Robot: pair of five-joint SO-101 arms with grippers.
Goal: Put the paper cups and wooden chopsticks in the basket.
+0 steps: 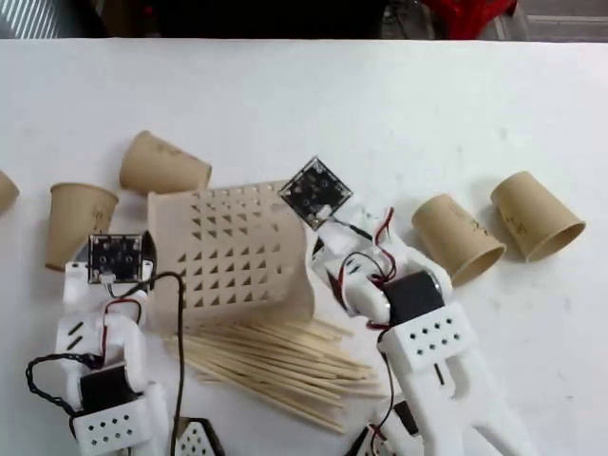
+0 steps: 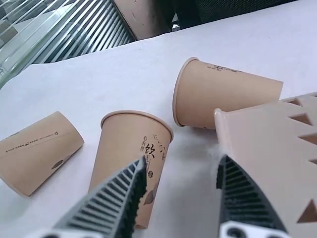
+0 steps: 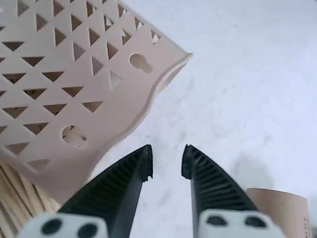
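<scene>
Five paper cups (image 1: pixel 163 163) lie on the tabletop (image 1: pixel 380 104): three left of the one tipped basket (image 1: pixel 237 252), two right. Wooden chopsticks (image 1: pixel 285 370), perhaps dozens, heap against it. The left pincer (image 2: pixel 181 171) and right pincer (image 3: pixel 166 161) gape, empty.

Cup (image 1: pixel 5 190) far L cut off; chopsticks (image 1: pixel 275 366) partly hid. under basket (image 1: pixel 237 252).

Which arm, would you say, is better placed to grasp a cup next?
Left: the left gripper, open, is right at a paper cup; the right gripper faces table beside the basket.
</scene>
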